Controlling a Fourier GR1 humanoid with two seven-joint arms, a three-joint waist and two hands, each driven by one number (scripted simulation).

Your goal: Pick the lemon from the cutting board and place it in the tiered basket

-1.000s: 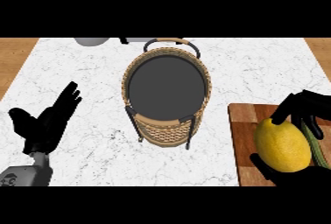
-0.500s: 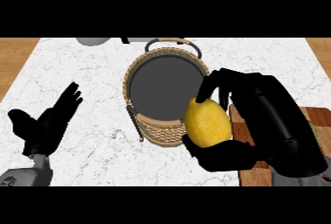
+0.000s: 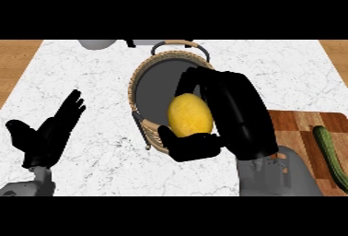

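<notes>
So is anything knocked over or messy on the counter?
No, nothing stands out. The tiered basket stands upright on the white counter. The right robot hand holds the lemon over it. A green vegetable lies on the cutting board. The left robot hand rests open at the left.

A kitchen: marble counter (image 3: 272, 64), wooden cutting board (image 3: 299, 124), wicker tiered basket (image 3: 146, 78).

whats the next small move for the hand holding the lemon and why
Probably lower the right robot hand a little and open it. It is curled round the lemon, which already sits over the dark tray of the tiered basket, well off the cutting board. The left robot hand rests open at the left, out of the way.
</notes>
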